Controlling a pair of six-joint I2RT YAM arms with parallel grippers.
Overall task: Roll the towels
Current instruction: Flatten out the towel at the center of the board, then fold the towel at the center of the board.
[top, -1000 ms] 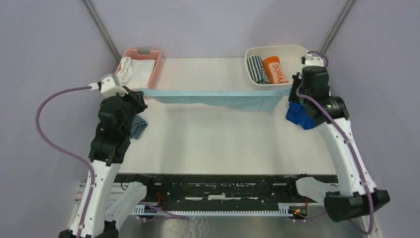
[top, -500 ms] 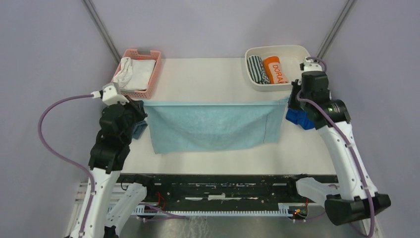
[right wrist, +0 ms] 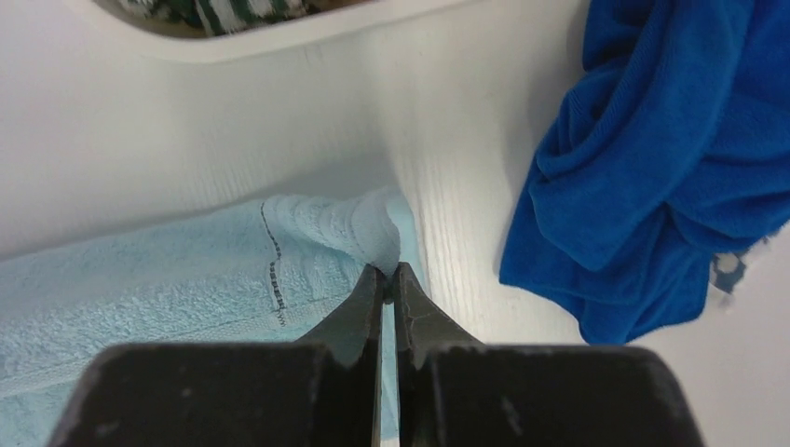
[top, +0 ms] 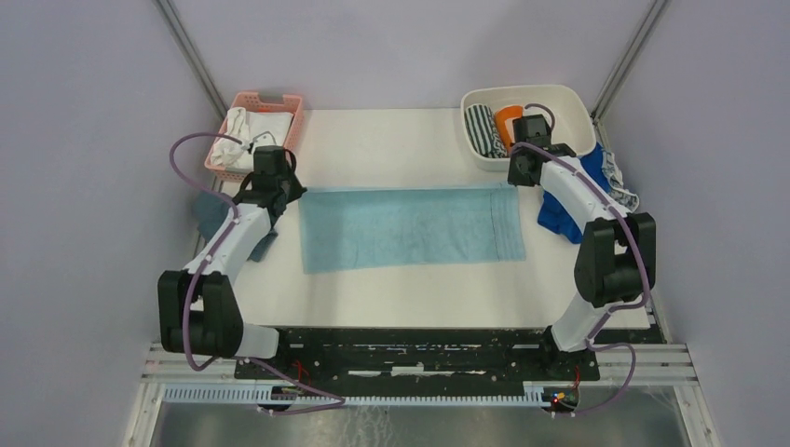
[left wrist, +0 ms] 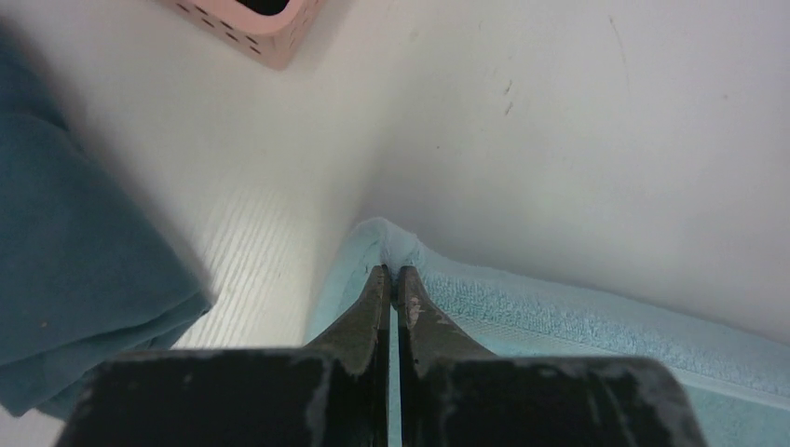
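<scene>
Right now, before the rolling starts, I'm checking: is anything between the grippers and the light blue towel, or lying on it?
Nothing visible. The left gripper and right gripper each pinch a far corner of the light blue towel, which is bare, its far edge held up off the table. The teal-grey cloth and royal blue towel lie off its ends, not touching it.

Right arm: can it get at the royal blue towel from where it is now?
Probably yes, after letting go. The right gripper is shut on a corner of the light blue towel; the royal blue towel lies heaped just beside it, only bare table between.
</scene>
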